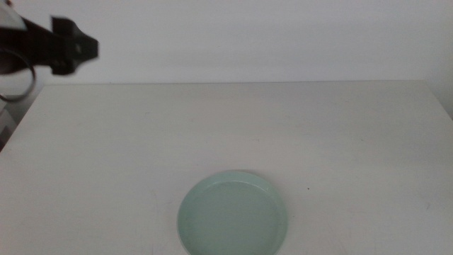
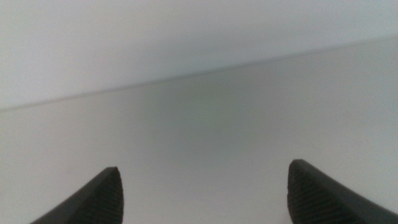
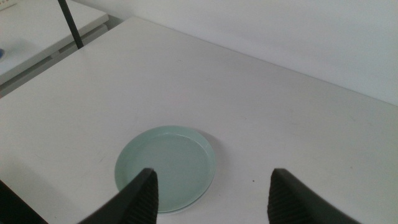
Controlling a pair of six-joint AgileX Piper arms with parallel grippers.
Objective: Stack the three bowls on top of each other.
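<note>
A mint green bowl (image 1: 232, 216) lies on the white table (image 1: 233, 127) near its front edge, at the middle. It also shows in the right wrist view (image 3: 165, 167). No white or pale grey bowl shows on its own in any view. My left gripper (image 1: 90, 48) is raised above the table's far left corner, far from the bowl. Its jaws are open and empty (image 2: 205, 177), with only bare table between them. My right gripper (image 3: 214, 180) is open and empty, held above the table on the near side of the green bowl. It is outside the middle view.
The table's far edge (image 1: 233, 83) meets a white wall. A dark cable loop (image 1: 21, 78) hangs by the left arm. In the right wrist view a dark pole (image 3: 69, 22) and a pale side surface (image 3: 37, 37) stand beyond the table's corner.
</note>
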